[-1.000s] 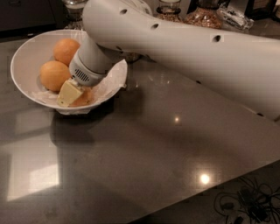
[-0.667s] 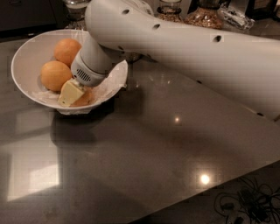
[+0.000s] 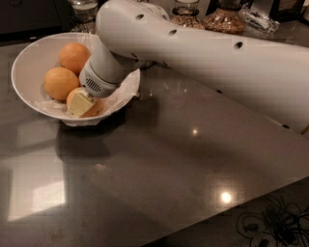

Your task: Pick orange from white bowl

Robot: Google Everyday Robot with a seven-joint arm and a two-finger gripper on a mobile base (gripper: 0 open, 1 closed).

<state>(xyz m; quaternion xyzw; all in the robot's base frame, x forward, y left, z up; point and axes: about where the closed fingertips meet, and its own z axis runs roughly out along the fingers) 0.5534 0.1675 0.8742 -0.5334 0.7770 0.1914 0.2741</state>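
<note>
The white bowl point(image 3: 29, 58) stands at the back left of the dark table, lined with crinkled white paper. It holds three oranges: one at the back point(image 3: 74, 56), one at the left point(image 3: 59, 83) and one at the front point(image 3: 73, 95). My white arm reaches in from the right and down into the bowl. The gripper point(image 3: 81, 104) sits over the front orange, touching it and hiding much of it. The other two oranges lie free beside the gripper's wrist.
Glass jars point(image 3: 186, 14) with grains stand along the table's back edge, behind the arm. The glossy dark tabletop point(image 3: 159, 169) stretches in front of the bowl. Its front right edge drops to a floor with tangled cables point(image 3: 270, 226).
</note>
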